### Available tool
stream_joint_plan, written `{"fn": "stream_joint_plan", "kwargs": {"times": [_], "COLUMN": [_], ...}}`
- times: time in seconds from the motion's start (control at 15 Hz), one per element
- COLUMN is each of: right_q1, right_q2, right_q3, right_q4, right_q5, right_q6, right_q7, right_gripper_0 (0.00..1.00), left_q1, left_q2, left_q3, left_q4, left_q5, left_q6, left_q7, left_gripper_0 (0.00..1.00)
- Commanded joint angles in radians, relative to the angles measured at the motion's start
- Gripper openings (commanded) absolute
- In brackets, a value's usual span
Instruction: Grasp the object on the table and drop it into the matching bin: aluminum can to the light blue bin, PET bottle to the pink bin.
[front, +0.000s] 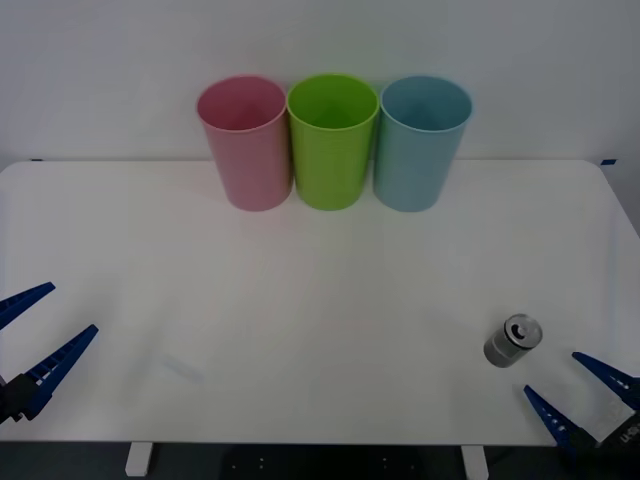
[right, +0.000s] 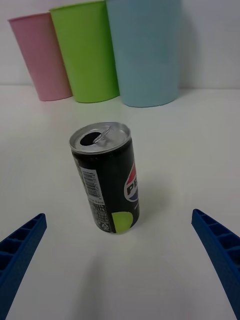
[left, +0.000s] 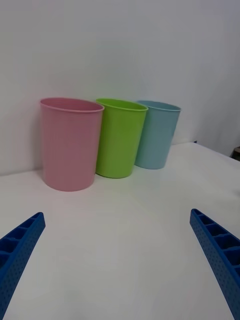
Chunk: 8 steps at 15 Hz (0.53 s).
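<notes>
Currently right hand (front: 580, 390) is spread wide, low at the desk's (front: 300, 300) near right corner, holding nothing. Pepsi can (right: 106, 177) stands upright just ahead of it, between the finger lines, untouched; tab opened, barcode and partial "PEP" logo visible. Far edge row: pink bin (front: 246, 143), lime green bin (front: 332, 140), light blue bin (front: 421, 143). Left hand (front: 40, 335) released, near left corner.
</notes>
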Motion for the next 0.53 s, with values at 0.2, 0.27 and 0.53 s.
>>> {"fn": "stream_joint_plan", "kwargs": {"times": [0.2, 0.27, 0.53], "right_q1": [-0.046, -0.055, -0.089], "right_q2": [0.027, 0.036, 0.061], "right_q3": [0.055, 0.064, 0.090], "right_q4": [0.001, 0.001, 0.001], "right_q5": [0.001, 0.002, 0.010], "right_q6": [0.063, 0.075, 0.122], "right_q7": [0.025, 0.031, 0.045], "right_gripper_0": [1.00, 1.00, 1.00], "left_q1": [0.000, 0.000, 0.000], "left_q2": [0.000, 0.000, 0.000], "left_q3": [0.000, 0.000, 0.000], "left_q4": [0.000, 0.000, 0.000], "left_q5": [0.000, 0.000, 0.000], "left_q6": [0.000, 0.000, 0.000], "left_q7": [0.000, 0.000, 0.000], "left_gripper_0": [1.00, 1.00, 1.00]}}
